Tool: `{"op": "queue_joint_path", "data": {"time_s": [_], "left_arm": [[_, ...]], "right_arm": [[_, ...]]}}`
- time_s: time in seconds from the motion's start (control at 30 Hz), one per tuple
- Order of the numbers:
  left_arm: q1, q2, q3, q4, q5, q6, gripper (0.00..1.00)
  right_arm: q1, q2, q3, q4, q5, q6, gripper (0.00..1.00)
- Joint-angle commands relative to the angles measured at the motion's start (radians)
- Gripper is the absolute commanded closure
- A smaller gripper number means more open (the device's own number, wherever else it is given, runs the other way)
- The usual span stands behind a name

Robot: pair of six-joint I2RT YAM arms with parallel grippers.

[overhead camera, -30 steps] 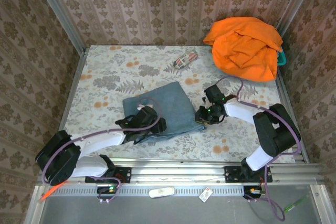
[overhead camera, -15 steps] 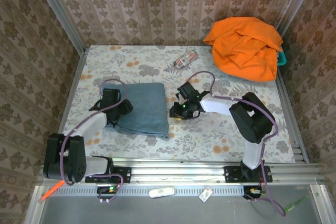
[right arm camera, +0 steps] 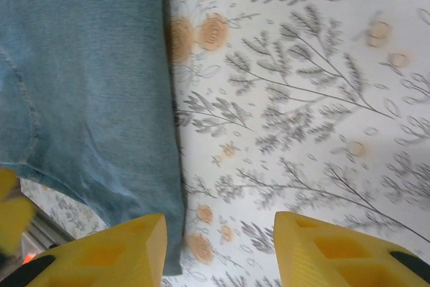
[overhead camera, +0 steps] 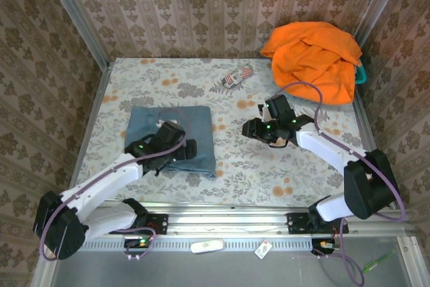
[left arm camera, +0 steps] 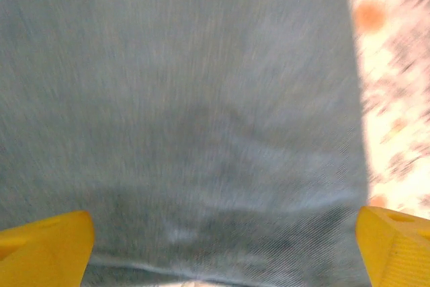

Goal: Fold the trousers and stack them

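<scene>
The trousers [overhead camera: 169,131] lie folded into a light blue denim rectangle at the left middle of the flowered table. My left gripper [overhead camera: 185,154] hovers over their near right part. In the left wrist view denim [left arm camera: 201,99] spreads beneath the left gripper [left arm camera: 222,253], whose yellow fingertips [left arm camera: 44,247] stand wide apart, open with nothing between them. My right gripper [overhead camera: 250,128] is to the right of the trousers, apart from them. In the right wrist view the right gripper [right arm camera: 222,253] is open over bare tablecloth, with the trousers' edge [right arm camera: 87,85] at its left.
A bright orange garment [overhead camera: 312,58] is heaped on a teal basket [overhead camera: 361,75] at the back right corner. A small striped item [overhead camera: 235,77] lies near the back middle. Patterned walls enclose the table; a metal rail [overhead camera: 222,216] runs along the near edge.
The folded trousers have shifted left. My left gripper has opened wide and now sits over their near right part. My right gripper has opened and drawn back to the right.
</scene>
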Motion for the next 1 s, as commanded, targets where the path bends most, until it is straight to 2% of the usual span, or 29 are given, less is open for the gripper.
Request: {"op": "queue_joint_path", "data": {"time_s": [0.0,0.07,0.17,0.27,0.4,0.6,0.67,0.77,0.87,0.97], "left_arm": [[-0.021,0.106,-0.085,-0.012,-0.055,-0.142,0.0],[0.01,0.186,-0.126,0.086,-0.038,-0.144,0.02],[0.158,0.287,-0.168,0.228,0.088,-0.093,0.1],[0.323,0.317,-0.151,0.271,0.177,-0.027,0.13],[0.496,0.333,-0.041,0.226,0.215,0.094,0.14],[0.638,0.49,0.238,0.113,0.208,0.264,0.15],[0.7,0.563,0.296,0.126,0.23,0.258,0.15],[0.755,0.681,0.399,0.15,0.388,0.218,0.21],[0.76,0.794,0.544,0.068,0.314,0.244,0.21],[0.799,0.915,0.674,0.012,0.363,0.235,0.22]], "right_arm": [[0.002,-0.051,-0.022,-0.069,0.012,-0.039,0.53],[0.001,-0.053,-0.016,-0.078,0.003,-0.045,0.53],[0.001,-0.057,-0.005,-0.091,0.0,-0.05,0.53],[0.0,-0.082,-0.009,-0.093,0.002,-0.046,0.53],[-0.001,-0.11,-0.021,-0.087,0.007,-0.038,0.52],[-0.007,-0.128,-0.032,-0.061,-0.004,-0.026,0.52],[-0.013,-0.126,-0.029,-0.053,-0.016,-0.029,0.52],[-0.024,-0.122,-0.013,-0.054,-0.034,-0.04,0.52],[-0.041,-0.128,0.0,-0.06,-0.051,-0.048,0.52],[-0.057,-0.146,-0.003,-0.057,-0.068,-0.053,0.52]]}}
